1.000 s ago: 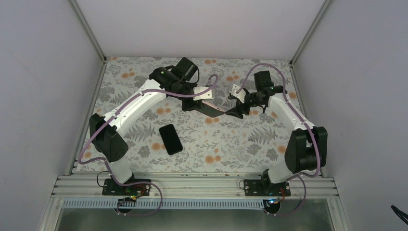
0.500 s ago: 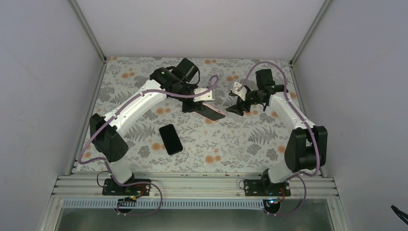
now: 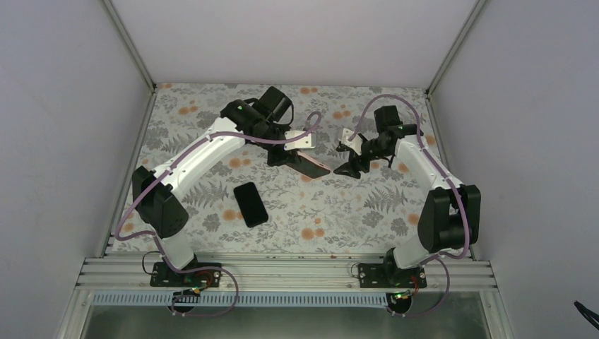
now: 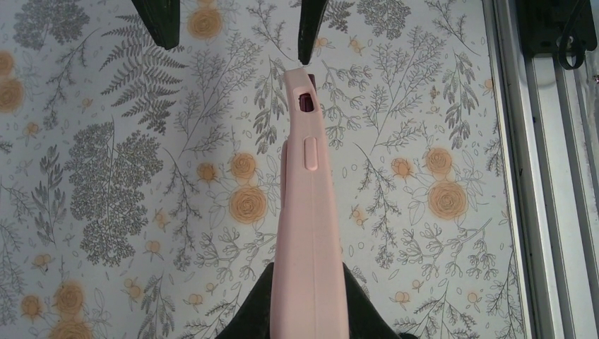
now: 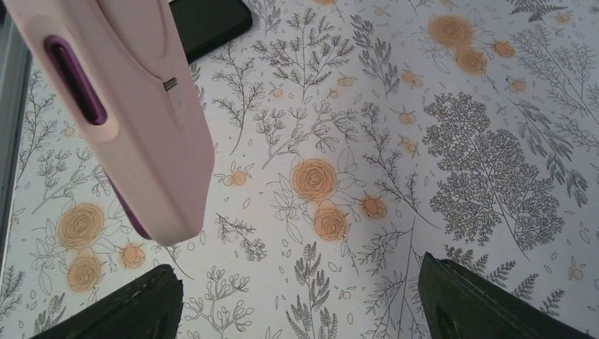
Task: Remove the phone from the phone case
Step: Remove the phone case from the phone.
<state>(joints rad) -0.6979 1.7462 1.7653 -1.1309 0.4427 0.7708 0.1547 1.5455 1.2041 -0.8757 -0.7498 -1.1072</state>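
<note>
A black phone (image 3: 251,204) lies flat on the floral table, out of its case; its corner shows in the right wrist view (image 5: 208,21). The empty pink phone case (image 4: 311,212) is held edge-on above the table, and my left gripper (image 4: 311,300) is shut on its near end. In the top view the case (image 3: 315,167) looks dark and sticks out to the right of my left gripper (image 3: 291,157). My right gripper (image 3: 348,165) is open and empty, just right of the case's free end. That end hangs at the upper left of the right wrist view (image 5: 120,106), above the open right gripper (image 5: 297,304).
The table has a floral cloth (image 3: 339,212) and grey walls on three sides. A metal rail (image 3: 282,272) runs along the near edge, and it also shows in the left wrist view (image 4: 544,176). The phone lies between the two arm bases, nearer the left arm.
My right gripper has barely moved and still hangs open beside the case's free end. The left gripper still holds the case. The phone has not moved.
</note>
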